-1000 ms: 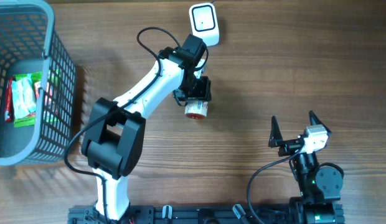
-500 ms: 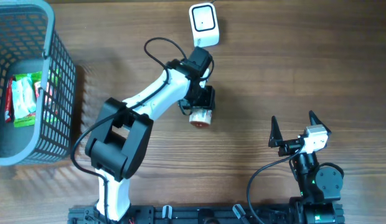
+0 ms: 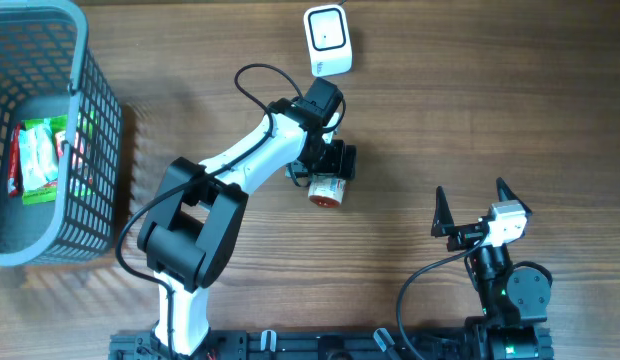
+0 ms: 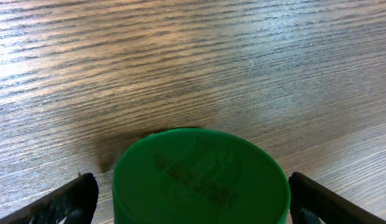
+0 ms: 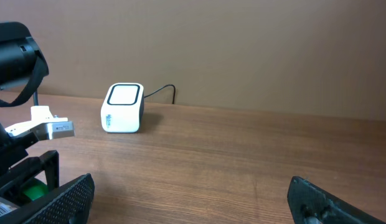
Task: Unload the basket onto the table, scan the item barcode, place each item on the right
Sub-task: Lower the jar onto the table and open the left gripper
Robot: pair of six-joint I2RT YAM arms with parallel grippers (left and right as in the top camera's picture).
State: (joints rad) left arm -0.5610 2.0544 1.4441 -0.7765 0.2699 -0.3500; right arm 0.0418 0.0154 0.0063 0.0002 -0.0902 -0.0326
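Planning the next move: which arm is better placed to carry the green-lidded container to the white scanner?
Left. The left gripper stands open around the green-lidded container, with the white scanner just beyond it. The right gripper sits open, far from both.

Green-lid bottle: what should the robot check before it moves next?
1. Left gripper open around the bottle: ok.
2. Bottle gripped: not ok, the jaws stand wide.
3. Barcode showing: cannot tell, only the green lid and a red-white end show.
4. Bottle at the scanner: not ok, they are apart.
5. Right gripper open and away from the bottle: ok.
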